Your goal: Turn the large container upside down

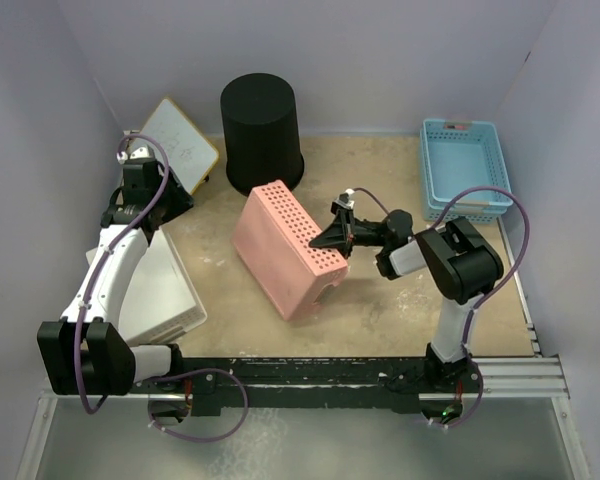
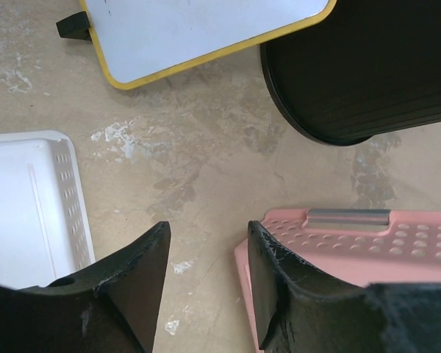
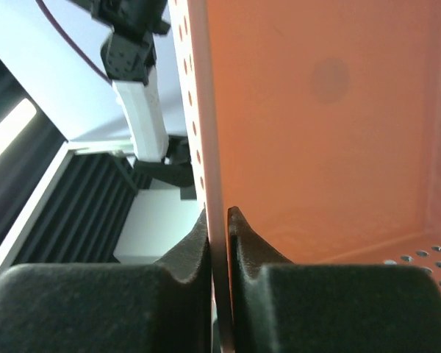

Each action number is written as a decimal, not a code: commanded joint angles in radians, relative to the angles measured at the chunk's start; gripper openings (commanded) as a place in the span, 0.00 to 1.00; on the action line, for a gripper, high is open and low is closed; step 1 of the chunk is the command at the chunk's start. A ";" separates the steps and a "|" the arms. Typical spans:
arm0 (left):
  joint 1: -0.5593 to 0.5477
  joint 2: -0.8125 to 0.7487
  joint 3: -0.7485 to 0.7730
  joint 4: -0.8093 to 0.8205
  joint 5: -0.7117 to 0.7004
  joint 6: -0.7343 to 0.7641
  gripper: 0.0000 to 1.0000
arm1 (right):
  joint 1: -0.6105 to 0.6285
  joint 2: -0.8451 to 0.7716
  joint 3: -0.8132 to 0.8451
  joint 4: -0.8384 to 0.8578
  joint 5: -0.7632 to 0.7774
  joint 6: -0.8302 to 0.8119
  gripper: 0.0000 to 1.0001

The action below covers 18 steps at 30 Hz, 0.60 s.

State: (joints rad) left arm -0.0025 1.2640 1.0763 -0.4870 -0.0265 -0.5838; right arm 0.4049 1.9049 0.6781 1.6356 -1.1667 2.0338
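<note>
right hand [image 1: 326, 240] clamps pink basket [image 1: 275, 242] edge; left hand [image 2: 208, 234] apart, facing black bin [image 1: 262, 125].

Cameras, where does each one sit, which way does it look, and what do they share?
Top external: above and behind the bases, looking down at the table; left arm and right arm show.
Left wrist: on the left arm, facing down at the table; open left gripper at the bottom.
Right wrist: looks along the pink basket wall pinched in the right gripper; the left arm shows beyond.
Shared: pink basket in all three; top and left wrist both show the black waste bin.
</note>
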 commanded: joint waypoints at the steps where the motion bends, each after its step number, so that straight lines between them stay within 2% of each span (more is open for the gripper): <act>1: 0.001 -0.018 0.042 0.025 0.021 0.003 0.44 | -0.068 0.065 -0.043 0.050 -0.021 -0.045 0.16; 7: 0.001 -0.020 0.056 0.021 0.027 0.003 0.44 | -0.098 0.095 -0.025 0.026 -0.023 -0.088 0.44; 9: 0.000 -0.022 0.061 0.016 0.027 0.002 0.44 | -0.109 0.082 -0.022 -0.037 -0.022 -0.140 0.51; 11: 0.000 -0.024 0.067 0.014 0.027 0.004 0.44 | -0.113 0.048 -0.015 -0.191 -0.022 -0.249 0.58; 12: 0.001 -0.023 0.069 0.014 0.027 0.004 0.44 | -0.113 0.025 -0.008 -0.309 -0.017 -0.339 0.63; 14: 0.000 -0.025 0.075 0.012 0.027 0.004 0.44 | -0.113 -0.039 0.025 -0.658 0.011 -0.588 0.70; 16: 0.001 -0.027 0.079 0.010 0.028 0.004 0.45 | -0.113 -0.103 0.127 -1.194 0.111 -0.961 0.79; 17: 0.001 -0.027 0.081 0.009 0.028 0.004 0.45 | -0.113 -0.121 0.218 -1.515 0.225 -1.185 0.84; 18: 0.001 -0.027 0.083 0.009 0.028 0.005 0.44 | -0.108 -0.126 0.301 -1.714 0.340 -1.327 0.88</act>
State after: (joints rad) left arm -0.0025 1.2640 1.1065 -0.4957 -0.0093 -0.5835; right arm 0.2951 1.8709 0.7322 0.8852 -1.1145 1.4437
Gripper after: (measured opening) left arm 0.443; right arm 0.819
